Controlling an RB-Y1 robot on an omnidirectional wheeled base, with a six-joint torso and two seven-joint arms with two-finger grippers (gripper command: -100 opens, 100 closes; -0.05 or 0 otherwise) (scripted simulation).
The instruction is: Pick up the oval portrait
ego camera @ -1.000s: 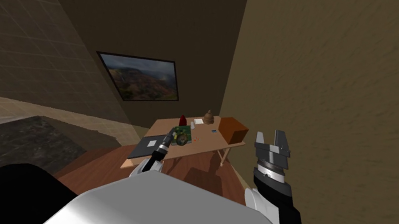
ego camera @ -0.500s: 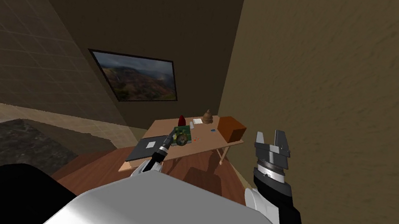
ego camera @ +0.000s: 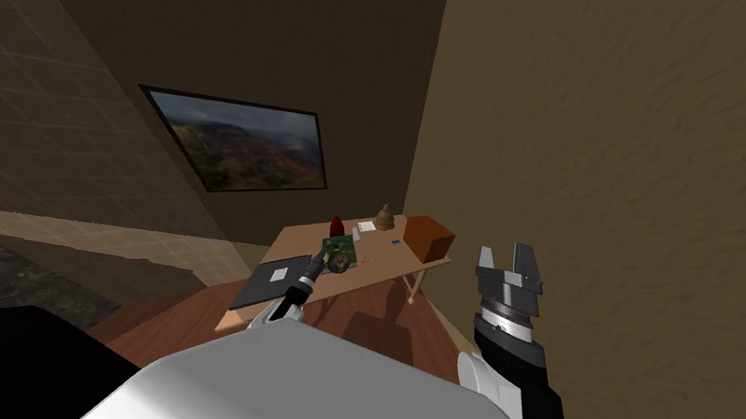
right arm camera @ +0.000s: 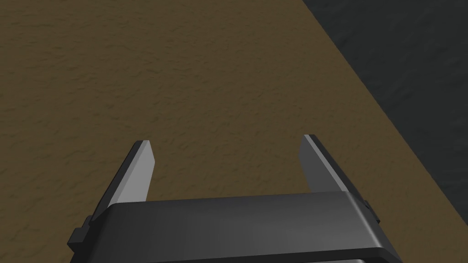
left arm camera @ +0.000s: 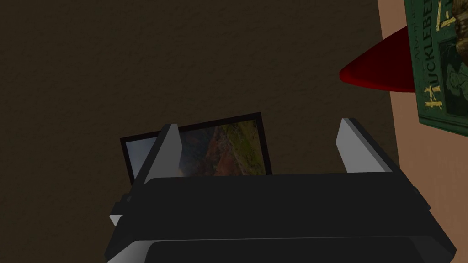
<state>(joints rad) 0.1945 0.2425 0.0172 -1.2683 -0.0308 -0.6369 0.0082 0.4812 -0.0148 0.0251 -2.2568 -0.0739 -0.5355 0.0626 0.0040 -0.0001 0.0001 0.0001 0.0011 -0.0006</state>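
Presently, right gripper [ego camera: 506,253]: raised beside the brown wall, well clear of the table. Its fingers stand apart with nothing between them, so I judge it parked to stay out of the working arm's way.
Left gripper [ego camera: 318,259]: stretched out over the table [ego camera: 391,258], just beside the green book. In the left wrist view its fingers [left arm camera: 167,150] are spread wide and hold nothing, a stance ready for a grasp.
Aim of left gripper [left arm camera: 258,123]: it faces the dark wall and the framed picture. The book lies off beyond one finger, so the hand is not yet lined up on the target.
Dark flat pad [ego camera: 274,277]: lies at the near end of the table, under the reaching arm and apart from the book.
Oval portrait [ego camera: 342,260]: a small round, gilt-rimmed piece lying flat on the green book [ego camera: 338,244], which rests on the table. Its detail is too small to read. I judge that lying flat it offers only its rim to thin fingers.
Red object [ego camera: 335,222]: dark and pointed, just beyond the book. It could be knocked if the hand overreaches.
Brown box [ego camera: 431,238]: at the far end of the table against the wall, well apart from the work.
Framed landscape [ego camera: 240,142]: hangs on the far wall and is not the task's item.
Stage: approach still under way, grasp not yet done.
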